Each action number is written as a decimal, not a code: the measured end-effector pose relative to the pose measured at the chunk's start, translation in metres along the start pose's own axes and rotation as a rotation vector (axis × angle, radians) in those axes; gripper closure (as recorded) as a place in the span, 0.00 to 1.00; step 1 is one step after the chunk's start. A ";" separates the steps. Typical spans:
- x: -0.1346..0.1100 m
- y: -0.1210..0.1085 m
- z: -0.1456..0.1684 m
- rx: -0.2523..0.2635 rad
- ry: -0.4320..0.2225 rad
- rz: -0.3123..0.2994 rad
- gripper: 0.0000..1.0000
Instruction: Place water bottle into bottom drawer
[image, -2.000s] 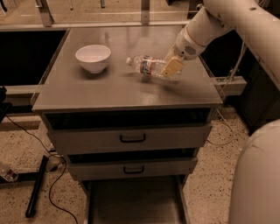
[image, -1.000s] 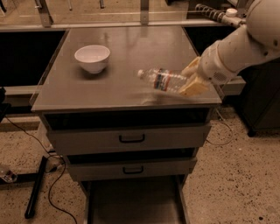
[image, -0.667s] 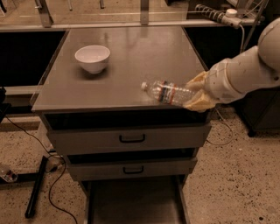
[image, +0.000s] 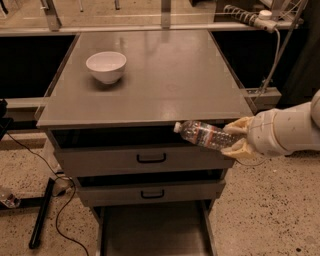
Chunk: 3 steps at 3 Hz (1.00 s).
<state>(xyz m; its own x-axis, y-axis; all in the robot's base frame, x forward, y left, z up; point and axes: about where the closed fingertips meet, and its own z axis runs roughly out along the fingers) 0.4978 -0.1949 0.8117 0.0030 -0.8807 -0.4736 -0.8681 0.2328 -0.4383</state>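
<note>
Beside top drawer (image: 125, 160), gripper (image: 237, 137) seemingly holds water bottle (image: 202, 134)

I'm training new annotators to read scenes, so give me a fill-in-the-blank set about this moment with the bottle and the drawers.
The gripper, by the top drawer's right end, is shut on the water bottle, whose white cap points toward the picture's ____. On the cabinet top sits a white ____. The bottom drawer is ____, its grey floor showing.
Missing words: left; bowl; open.
</note>
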 end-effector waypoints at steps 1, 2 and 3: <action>0.031 0.026 0.030 -0.031 0.009 0.050 1.00; 0.031 0.026 0.031 -0.031 0.009 0.050 1.00; 0.043 0.048 0.064 -0.096 0.010 0.112 1.00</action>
<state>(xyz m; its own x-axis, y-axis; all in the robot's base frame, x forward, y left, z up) 0.4877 -0.1951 0.7214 -0.1011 -0.8559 -0.5072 -0.9063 0.2896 -0.3080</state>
